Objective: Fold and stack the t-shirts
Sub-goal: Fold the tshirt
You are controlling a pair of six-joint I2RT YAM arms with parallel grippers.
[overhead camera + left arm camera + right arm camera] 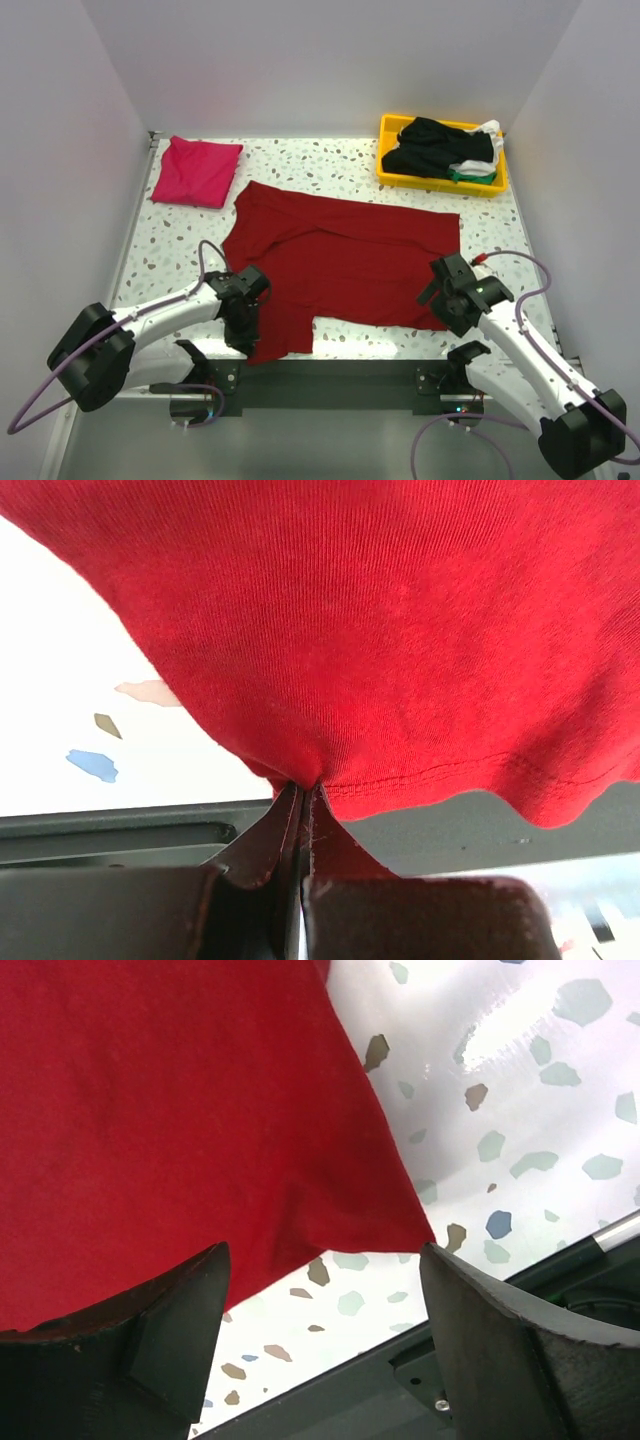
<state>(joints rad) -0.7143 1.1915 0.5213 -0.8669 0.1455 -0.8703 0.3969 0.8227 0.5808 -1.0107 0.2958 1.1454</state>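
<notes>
A dark red t-shirt [340,260] lies spread across the middle of the table. My left gripper [244,322] is shut on its near left hem; the left wrist view shows the red cloth [380,630] pinched between the closed fingertips [300,805]. My right gripper [446,300] is open just above the shirt's near right corner [400,1225], which lies between its fingers [170,1330] untouched. A magenta-pink t-shirt [197,171] lies folded at the far left. Black, white and green shirts [440,147] are heaped in the tray.
A yellow plastic tray [393,176] stands at the far right corner. White walls enclose the table on three sides. The dark front rail [340,372] runs along the near edge, between the arm bases.
</notes>
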